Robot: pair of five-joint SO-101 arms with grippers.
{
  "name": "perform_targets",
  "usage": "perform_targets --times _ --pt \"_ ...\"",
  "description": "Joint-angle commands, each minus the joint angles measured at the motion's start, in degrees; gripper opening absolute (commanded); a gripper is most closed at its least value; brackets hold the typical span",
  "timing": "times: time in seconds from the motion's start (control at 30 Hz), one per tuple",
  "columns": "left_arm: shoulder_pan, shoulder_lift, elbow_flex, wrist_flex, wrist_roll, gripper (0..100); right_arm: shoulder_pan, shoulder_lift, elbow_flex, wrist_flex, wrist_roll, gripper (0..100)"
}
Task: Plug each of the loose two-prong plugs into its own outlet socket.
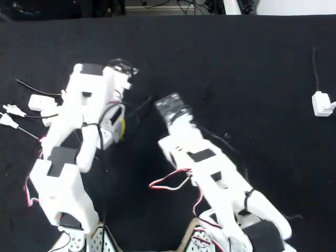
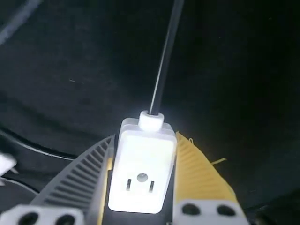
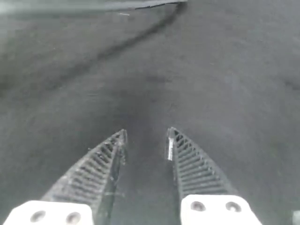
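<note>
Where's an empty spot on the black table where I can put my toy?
Best is the bare table between the right arm and the white corded block at the edge. The far strip is free too. Crowded: beside the left arm, where the loose plugs lie.

This looked like a robotics lab or hobby workshop bench, not a room in a home. The table was draped edge to edge in plain black cloth, and at its near edge stood a left arm and a right arm of white plastic, with bare red and white wires looping along their joints. An outlet socket on a thin black cord and small loose plugs lay about like test pieces, and beyond the far edge dark cables trailed over a paler surface.
</note>
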State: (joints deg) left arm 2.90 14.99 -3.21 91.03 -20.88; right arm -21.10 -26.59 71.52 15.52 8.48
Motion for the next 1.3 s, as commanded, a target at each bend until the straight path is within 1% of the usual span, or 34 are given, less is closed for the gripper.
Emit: perform_targets --times 0.0,0.1,0.17,0.23,0.33,0.4,0.47,0.57,0.73,0.97,1.17,1.27 --pt "2.9 -10.1 11.4 -8.5 5.8 3 7.6 -5.6 -2.2 3.7 -9.1 13.4" --pt "3.6 -15.4 21.3 -17.3 13.4 3 12.1 -8.0 -1.6 3.8 -12.8 13.4" --pt "4.6 -18.9 27.3 -22.2 17.1 3 13.5 -9.2 -0.9 3.7 -13.5 13.4" --pt "7.1 -22.5 32.3 -25.9 19.5 3 13.5 -9.9 -0.4 3.7 -13.2 13.4" --pt "12.8 -26.0 37.2 -29.0 21.3 3 13.5 -10.1 -0.2 3.6 -13.1 13.4" --pt "16.6 -27.3 38.9 -29.1 21.6 4 13.5 -10.1 -0.2 3.6 -13.1 13.4" --pt "19.2 -27.4 39.6 -28.9 21.6 9 13.5 -10.0 -0.1 3.6 -13.1 13.4" --pt "20.6 -27.9 40.6 -28.9 21.6 16 13.5 -10.0 -0.1 3.6 -13.1 13.4" --pt "19.9 -28.0 38.7 -28.9 21.6 17 13.4 -10.0 -0.1 3.6 -13.0 13.4" --pt "16.0 -28.0 36.9 -28.8 21.3 17 13.4 -10.0 -0.1 3.6 -13.0 13.4" --pt "16.5 -28.0 36.3 -28.7 21.6 17 10.3 -10.0 0.0 3.7 -12.9 13.4" --pt "16.2 -27.9 34.9 -25.9 21.3 17 10.0 -10.0 0.0 3.7 -12.0 13.4"
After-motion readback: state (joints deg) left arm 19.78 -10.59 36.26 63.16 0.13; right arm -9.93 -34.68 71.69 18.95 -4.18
